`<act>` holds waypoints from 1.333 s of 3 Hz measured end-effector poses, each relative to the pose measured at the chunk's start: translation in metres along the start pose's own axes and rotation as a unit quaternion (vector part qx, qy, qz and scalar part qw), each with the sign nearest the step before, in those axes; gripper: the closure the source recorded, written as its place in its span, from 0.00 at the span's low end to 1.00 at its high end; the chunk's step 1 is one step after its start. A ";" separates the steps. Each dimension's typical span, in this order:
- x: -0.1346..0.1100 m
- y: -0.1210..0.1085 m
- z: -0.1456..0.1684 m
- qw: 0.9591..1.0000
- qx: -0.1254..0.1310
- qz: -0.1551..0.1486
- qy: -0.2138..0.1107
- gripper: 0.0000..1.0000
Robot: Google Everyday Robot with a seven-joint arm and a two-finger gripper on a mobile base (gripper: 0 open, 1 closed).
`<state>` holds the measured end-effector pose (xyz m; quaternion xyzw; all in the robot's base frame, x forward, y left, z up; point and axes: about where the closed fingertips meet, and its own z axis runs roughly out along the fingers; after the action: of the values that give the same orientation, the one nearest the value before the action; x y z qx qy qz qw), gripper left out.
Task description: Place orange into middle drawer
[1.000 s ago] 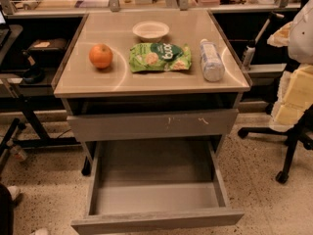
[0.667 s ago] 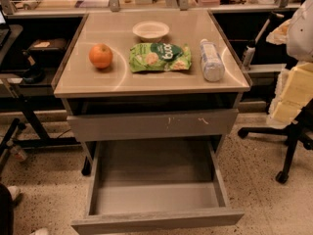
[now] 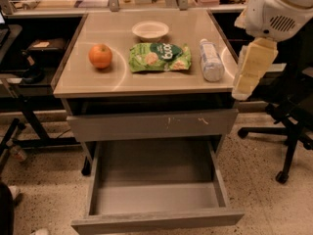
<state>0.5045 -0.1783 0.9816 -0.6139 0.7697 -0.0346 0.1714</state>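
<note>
The cream pincer (image 3: 244,84) has been shifted leftward and is now hung tilted just beside the right edge of the beige tabletop (image 3: 146,84); it is fully apart. The small round orange (image 3: 100,56) is seen on the tabletop, near its left edge. The wide grey wood-look middle drawer (image 3: 156,223) is pulled out below, its grey floor unobstructed.

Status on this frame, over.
Gripper hangs right of the table, near the bottle. Orange on the table's left side, untouched. Middle drawer open, nothing in it. Snack bag and bottle lie between.
</note>
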 end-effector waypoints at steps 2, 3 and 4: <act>-0.024 -0.008 0.002 0.999 -0.017 -0.034 0.007 0.00; -0.035 -0.011 0.014 0.999 -0.012 -0.021 -0.027 0.00; -0.072 -0.034 0.036 0.995 -0.016 0.008 -0.099 0.00</act>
<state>0.5604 -0.1121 0.9726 -0.6108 0.7544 0.0404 0.2369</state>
